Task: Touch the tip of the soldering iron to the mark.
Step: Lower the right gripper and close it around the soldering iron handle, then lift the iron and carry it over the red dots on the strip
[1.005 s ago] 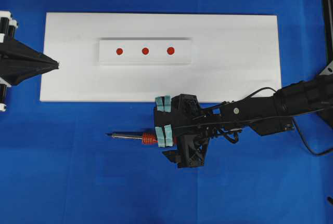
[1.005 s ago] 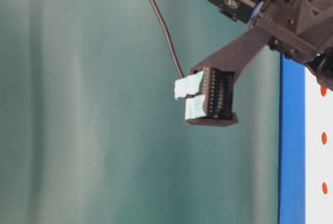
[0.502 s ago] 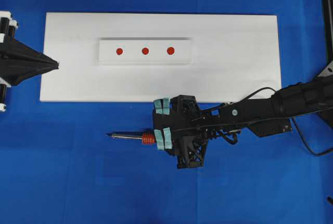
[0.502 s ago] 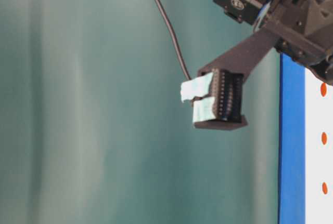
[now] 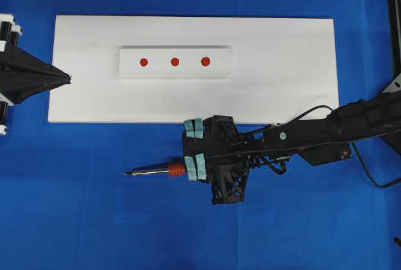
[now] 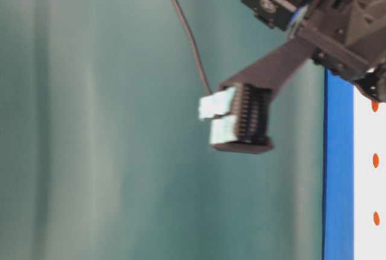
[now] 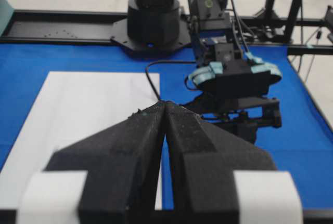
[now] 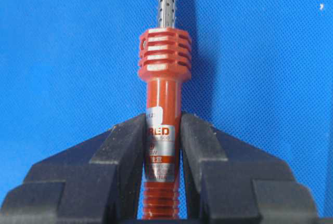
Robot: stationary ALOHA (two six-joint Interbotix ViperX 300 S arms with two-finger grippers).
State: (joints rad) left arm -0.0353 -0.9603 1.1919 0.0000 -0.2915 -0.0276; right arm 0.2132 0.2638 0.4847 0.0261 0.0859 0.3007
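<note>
The soldering iron (image 5: 153, 171) lies pointing left over the blue cloth in front of the white board, its thin shaft ending in a dark tip (image 5: 126, 173). My right gripper (image 5: 192, 170) is shut on its red handle (image 8: 162, 91); both black fingers (image 8: 125, 146) press against the labelled part. Three red marks (image 5: 143, 62) (image 5: 175, 61) (image 5: 205, 61) sit in a row on a raised white strip, well above and beyond the tip. At the board's left edge my left gripper (image 5: 67, 79) (image 7: 164, 103) is shut on nothing.
The white board (image 5: 282, 63) rests on blue cloth (image 5: 94, 220). A black cord (image 5: 369, 173) trails beside the right arm. A dark frame rail (image 5: 393, 19) runs along the right edge. Arm bases (image 7: 153, 16) stand behind the right gripper (image 7: 234, 78).
The right jaws have closed from wide open onto the iron's handle. The iron has shifted slightly left and toward the near edge. The left gripper has stayed put.
</note>
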